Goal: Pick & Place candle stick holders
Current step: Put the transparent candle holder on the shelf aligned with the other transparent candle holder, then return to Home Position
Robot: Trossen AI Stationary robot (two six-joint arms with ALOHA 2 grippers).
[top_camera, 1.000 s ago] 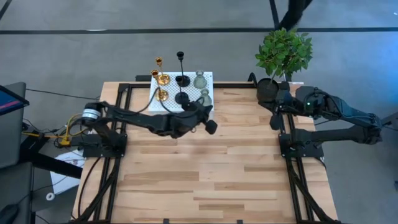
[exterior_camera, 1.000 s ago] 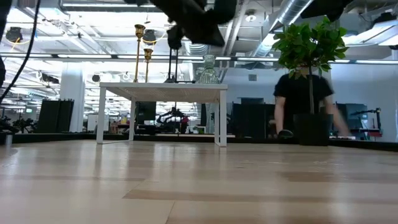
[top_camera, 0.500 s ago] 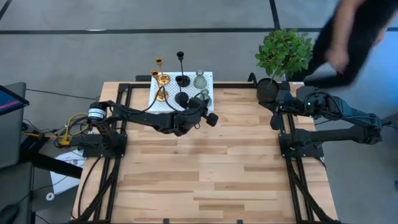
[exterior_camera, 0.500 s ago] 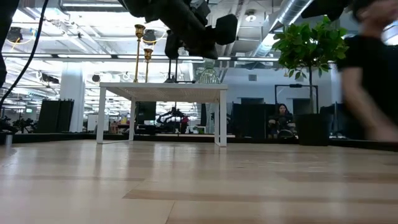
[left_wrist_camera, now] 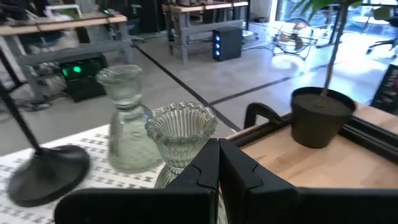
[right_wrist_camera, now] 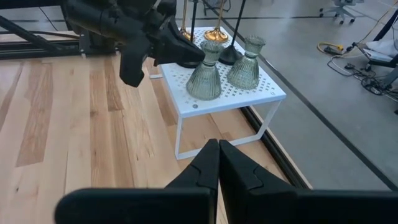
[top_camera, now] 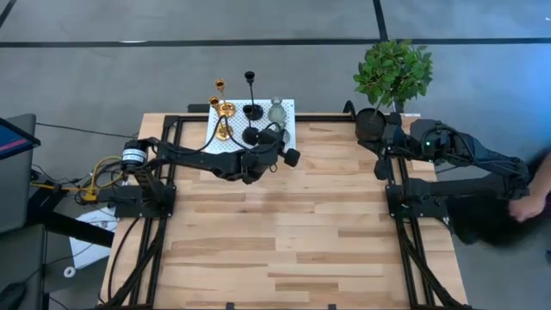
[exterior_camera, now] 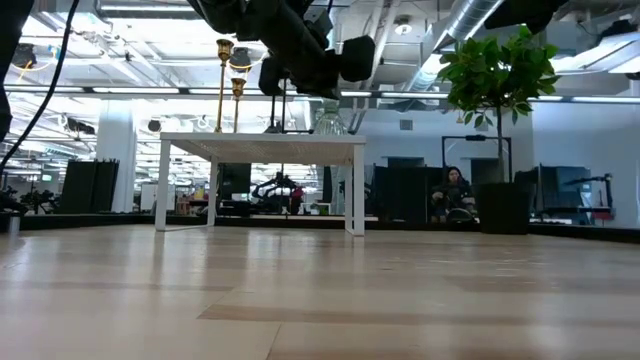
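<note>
A white perforated rack [top_camera: 288, 105] at the table's far edge carries gold holders [top_camera: 225, 110], black holders [top_camera: 251, 135] and two grey-green glass holders [top_camera: 276, 112]. In the left wrist view the nearer ribbed glass holder [left_wrist_camera: 180, 132] stands on its base just ahead of my left gripper [left_wrist_camera: 218, 149], which is shut and empty, level with its cup; the second one [left_wrist_camera: 127, 118] stands behind. My left gripper [top_camera: 275, 142] is at the rack's near right corner. My right gripper [right_wrist_camera: 218, 152] is shut and empty, waiting at the table's far right [top_camera: 380, 155]. My left gripper's shut fingers [right_wrist_camera: 186, 57] stand right beside the nearer glass holder's neck [right_wrist_camera: 208, 59], coming level from the table's near side. I cannot tell whether they touch it.
A black plant pot [left_wrist_camera: 320, 115] with a green plant [top_camera: 393, 73] stands at the far edge, right of the rack. A person's hand [top_camera: 529, 207] shows beyond the table's right side. The wooden table [top_camera: 284, 232] spreads out in front of the rack.
My left gripper has moved toward the table's far edge and a little left, up to the rack and the nearer glass holder. A person has passed behind the table's far right corner and gone off to the right.
</note>
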